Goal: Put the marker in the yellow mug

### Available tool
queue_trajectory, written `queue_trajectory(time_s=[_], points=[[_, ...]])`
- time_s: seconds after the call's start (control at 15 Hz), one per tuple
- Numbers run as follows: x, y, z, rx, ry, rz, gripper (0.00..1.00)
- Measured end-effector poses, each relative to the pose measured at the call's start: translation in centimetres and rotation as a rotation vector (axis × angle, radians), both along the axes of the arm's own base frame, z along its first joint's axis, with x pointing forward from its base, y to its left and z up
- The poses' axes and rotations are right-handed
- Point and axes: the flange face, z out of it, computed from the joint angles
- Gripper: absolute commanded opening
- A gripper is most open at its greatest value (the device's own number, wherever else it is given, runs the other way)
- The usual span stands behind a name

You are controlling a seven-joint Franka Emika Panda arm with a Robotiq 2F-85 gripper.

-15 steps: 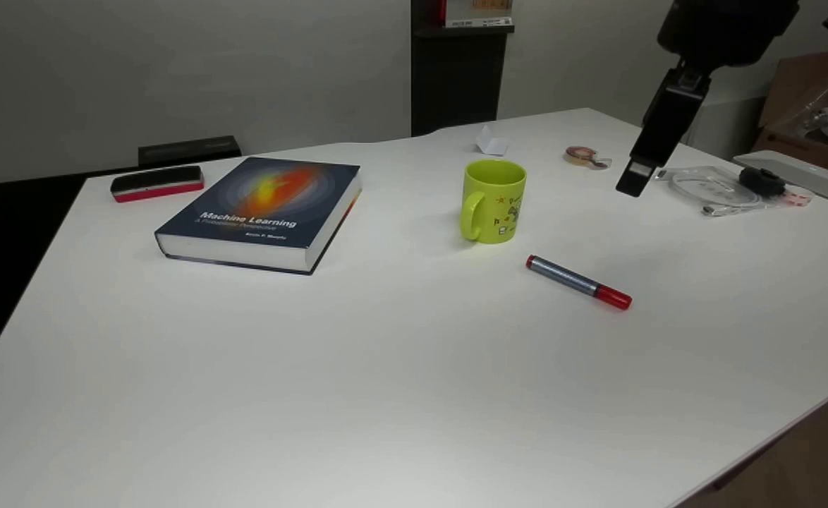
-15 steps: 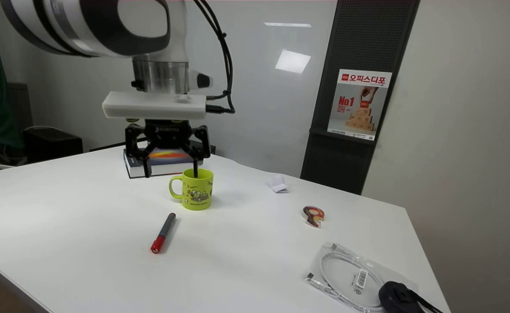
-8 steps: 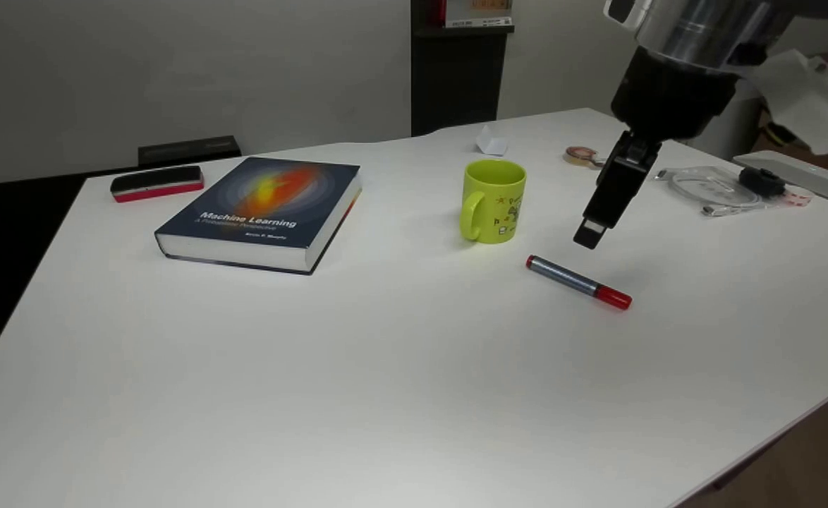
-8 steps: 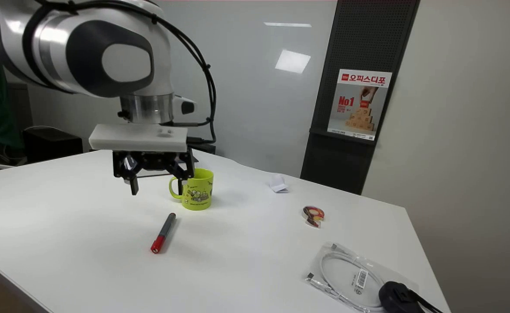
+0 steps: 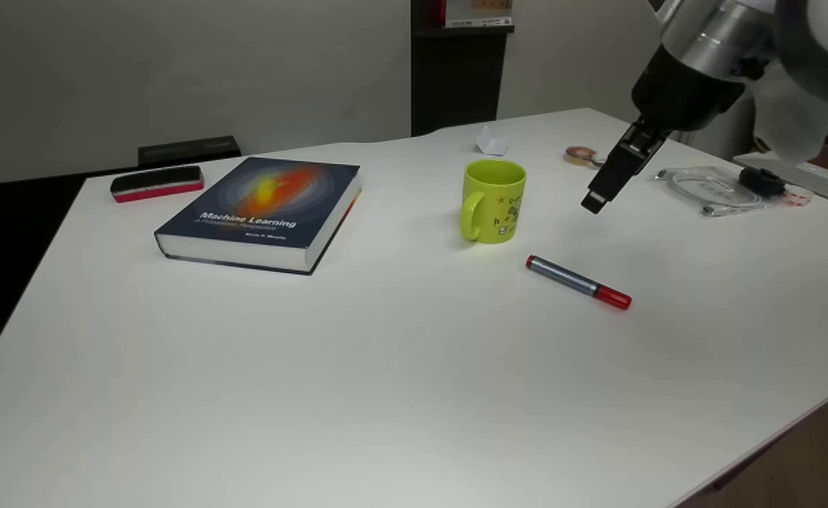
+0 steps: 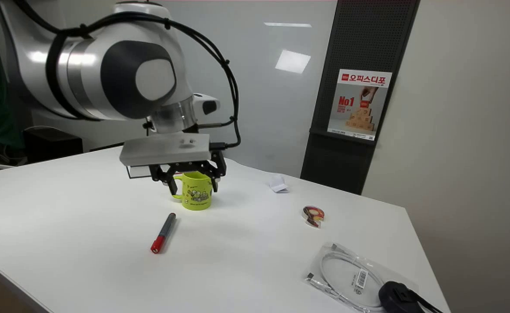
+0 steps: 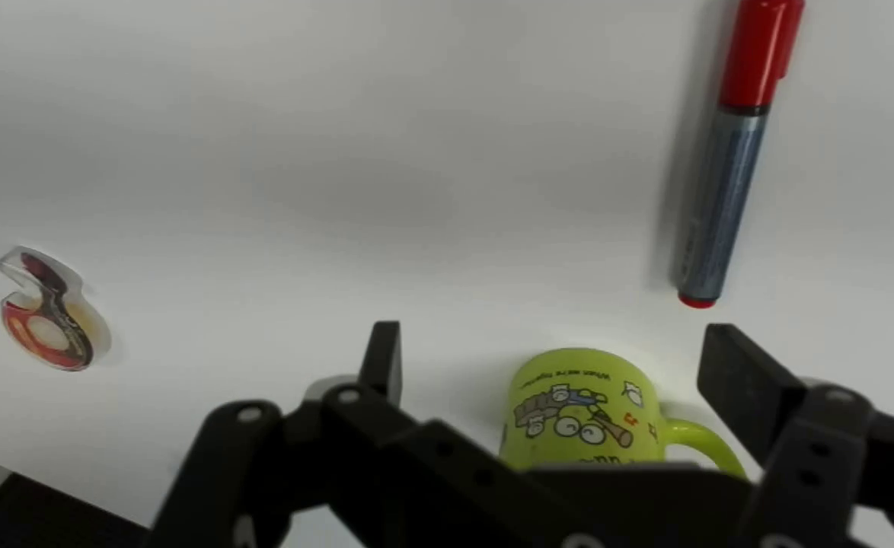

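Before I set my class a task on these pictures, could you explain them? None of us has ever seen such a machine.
This is a robot arm with a two-fingered tool at its end. Both exterior views watch it from outside, from different places; the wrist view looks down from the arm's own wrist, past the tool. On the white table lies a red-capped marker, and near it a yellow-green mug stands upright. There are also a thick book, a folded paper and a bagged cable. Nothing is held: the tool is open above the table, and the marker is not yet in the mug.
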Motion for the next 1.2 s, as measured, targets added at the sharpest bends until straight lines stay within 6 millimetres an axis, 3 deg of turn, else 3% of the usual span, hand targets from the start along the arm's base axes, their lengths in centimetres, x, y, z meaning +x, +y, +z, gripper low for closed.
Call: queue_trajectory(time_s=[0.2,0.47,1.0,1.2], points=[[-0.1,0.5,-2.7,0.002,-0.017,-0.080,1.00],[-0.5,4.9,-5.1,0.057,0.028,-0.081,1.00],[-1.2,5.7,-6.6,0.092,0.139,0.011,1.00],[-1.2,4.9,-7.1,0.099,0.180,0.040,1.00]])
